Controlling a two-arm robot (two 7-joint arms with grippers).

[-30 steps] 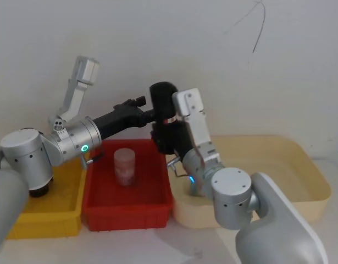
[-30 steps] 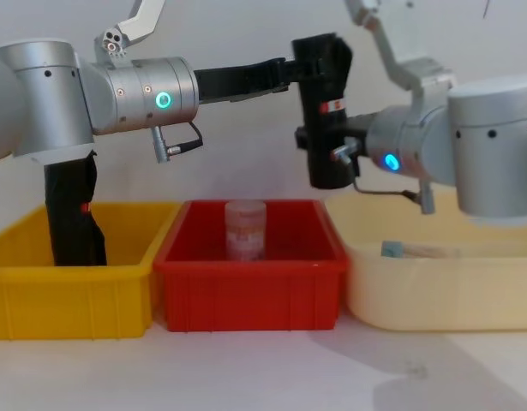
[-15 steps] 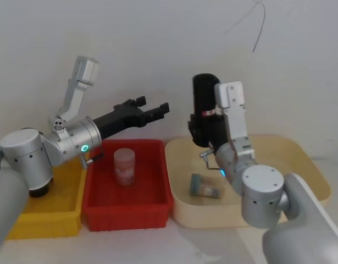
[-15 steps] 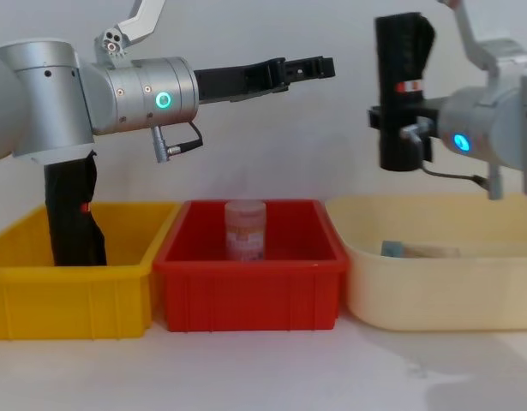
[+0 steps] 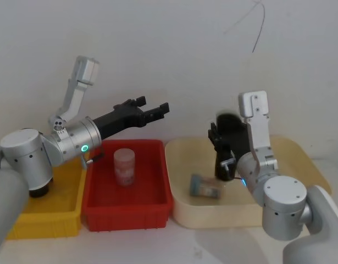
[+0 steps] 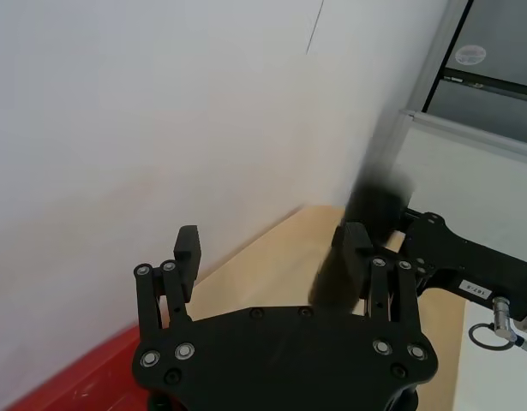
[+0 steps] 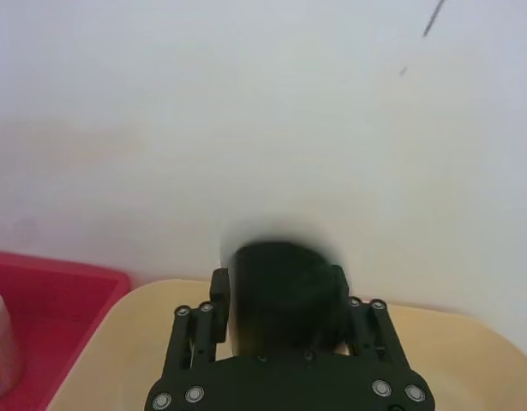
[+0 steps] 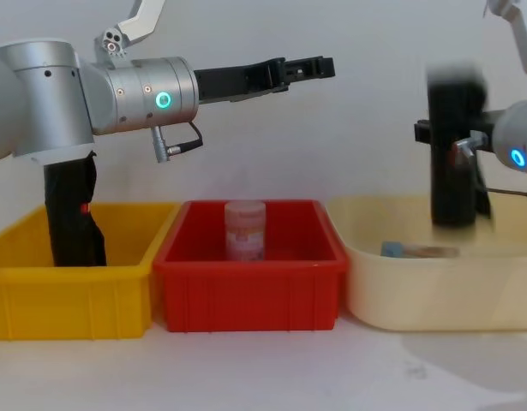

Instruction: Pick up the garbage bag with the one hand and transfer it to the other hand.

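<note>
The slim black gripper of the blue-ringed right arm (image 8: 452, 137) is opening and letting go of the tall black bundle of soft plastic, the garbage bag (image 8: 454, 145), over the cream tub (image 8: 417, 291), while the green-ringed left arm's gripper (image 5: 152, 109) hangs empty with fingers apart above the red bin (image 5: 97, 203).

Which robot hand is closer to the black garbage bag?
The right hand: it is opening on the garbage bag, letting it go over the cream bin. The left hand hangs open above the red bin, well apart from the bag.
</note>
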